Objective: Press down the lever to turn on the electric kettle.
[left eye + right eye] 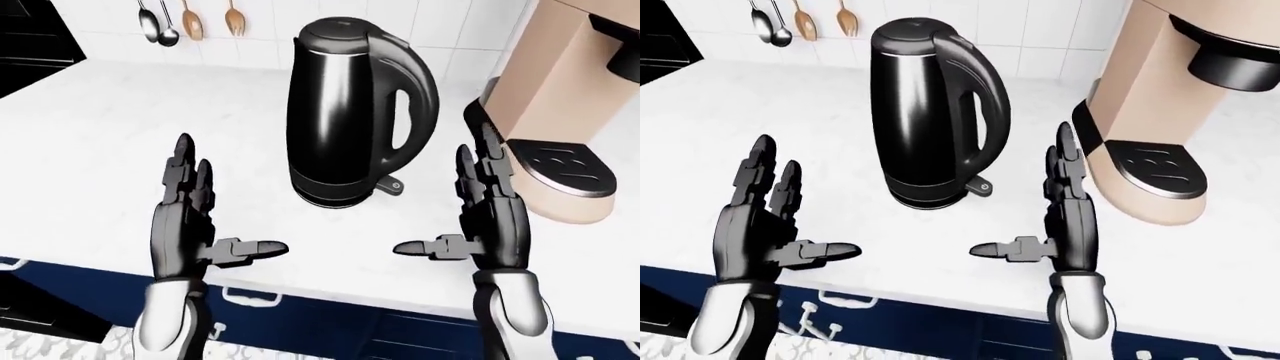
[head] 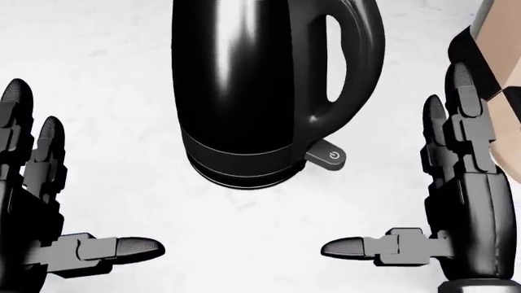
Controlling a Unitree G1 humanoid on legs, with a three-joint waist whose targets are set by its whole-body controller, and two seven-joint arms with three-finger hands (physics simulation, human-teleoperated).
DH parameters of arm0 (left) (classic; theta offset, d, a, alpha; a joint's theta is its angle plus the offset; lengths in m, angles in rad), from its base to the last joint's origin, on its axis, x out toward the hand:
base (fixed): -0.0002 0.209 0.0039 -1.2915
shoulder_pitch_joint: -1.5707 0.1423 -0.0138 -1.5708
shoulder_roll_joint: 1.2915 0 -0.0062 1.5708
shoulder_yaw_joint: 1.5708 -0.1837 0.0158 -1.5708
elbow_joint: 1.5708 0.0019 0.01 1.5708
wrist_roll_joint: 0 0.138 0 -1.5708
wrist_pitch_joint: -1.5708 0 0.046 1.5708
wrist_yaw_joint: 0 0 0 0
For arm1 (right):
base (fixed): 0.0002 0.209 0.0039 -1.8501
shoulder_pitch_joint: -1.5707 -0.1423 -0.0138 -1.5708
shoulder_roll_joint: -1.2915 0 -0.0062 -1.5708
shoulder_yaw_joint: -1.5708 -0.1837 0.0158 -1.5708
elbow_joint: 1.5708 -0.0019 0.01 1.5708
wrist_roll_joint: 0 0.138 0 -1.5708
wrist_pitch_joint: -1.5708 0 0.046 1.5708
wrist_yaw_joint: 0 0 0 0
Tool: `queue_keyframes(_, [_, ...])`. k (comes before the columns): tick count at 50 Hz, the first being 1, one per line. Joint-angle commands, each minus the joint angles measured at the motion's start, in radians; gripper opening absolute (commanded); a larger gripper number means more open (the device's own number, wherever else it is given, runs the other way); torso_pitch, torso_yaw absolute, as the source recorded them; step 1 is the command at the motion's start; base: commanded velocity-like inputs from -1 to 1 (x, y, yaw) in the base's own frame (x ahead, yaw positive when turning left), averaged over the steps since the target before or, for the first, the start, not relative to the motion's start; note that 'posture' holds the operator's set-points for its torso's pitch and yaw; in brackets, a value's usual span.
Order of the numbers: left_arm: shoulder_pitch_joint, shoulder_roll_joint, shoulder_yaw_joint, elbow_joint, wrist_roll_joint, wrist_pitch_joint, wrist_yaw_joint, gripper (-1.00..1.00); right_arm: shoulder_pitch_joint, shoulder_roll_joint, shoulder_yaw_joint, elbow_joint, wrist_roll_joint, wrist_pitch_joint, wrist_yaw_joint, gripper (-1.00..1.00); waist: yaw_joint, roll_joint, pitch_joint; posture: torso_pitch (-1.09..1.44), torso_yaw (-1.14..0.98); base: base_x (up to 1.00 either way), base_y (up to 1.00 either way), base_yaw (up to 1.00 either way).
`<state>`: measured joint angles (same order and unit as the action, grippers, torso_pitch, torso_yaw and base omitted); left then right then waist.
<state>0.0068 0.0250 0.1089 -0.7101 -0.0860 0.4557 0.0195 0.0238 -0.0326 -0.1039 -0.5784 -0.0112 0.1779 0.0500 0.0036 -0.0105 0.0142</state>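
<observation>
Kettle lever [image 2: 329, 155] untouched, between open left hand [image 1: 185, 225], right hand [image 1: 495, 217]

— What do we list here?
— One electric kettle [image 1: 345, 112], glossy black, upright on white counter, handle to the view's right.
— And its lever [image 2: 329, 155]?
— We note a grey tab with power symbol, at the base beneath the handle.

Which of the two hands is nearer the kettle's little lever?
The right hand: the lever juts from the kettle base toward it; the left hand is opposite.
</observation>
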Motion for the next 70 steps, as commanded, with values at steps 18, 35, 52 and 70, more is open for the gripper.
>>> queue_keyframes(18, [-0.008, 0.002, 0.004, -0.042, 0.001, -0.033, 0.000, 1.00, -0.209, -0.086, -0.075, -0.209, 0.011, 0.341, -0.018, 1.00, 0.002, -0.002, -0.017, 0.00, 0.00, 0.00, 0.00, 0.00])
queue_keyframes(35, [-0.014, 0.004, 0.013, -0.039, -0.007, -0.031, 0.004, 1.00, -0.408, -0.174, -0.107, -0.188, 0.041, 0.561, 0.012, 1.00, 0.003, -0.002, -0.015, 0.00, 0.00, 0.00, 0.00, 0.00])
queue_keyframes(52, [-0.027, 0.010, 0.026, -0.063, -0.019, -0.001, 0.011, 1.00, -0.542, -0.260, -0.130, -0.088, 0.059, 0.656, 0.028, 1.00, 0.004, -0.003, -0.011, 0.00, 0.00, 0.00, 0.00, 0.00])
queue_keyframes(70, [-0.033, 0.011, 0.030, -0.084, -0.024, 0.013, 0.017, 1.00, -0.633, -0.280, -0.085, 0.085, -0.054, 0.601, 0.125, 1.00, 0.002, 0.001, -0.007, 0.00, 0.00, 0.00, 0.00, 0.00])
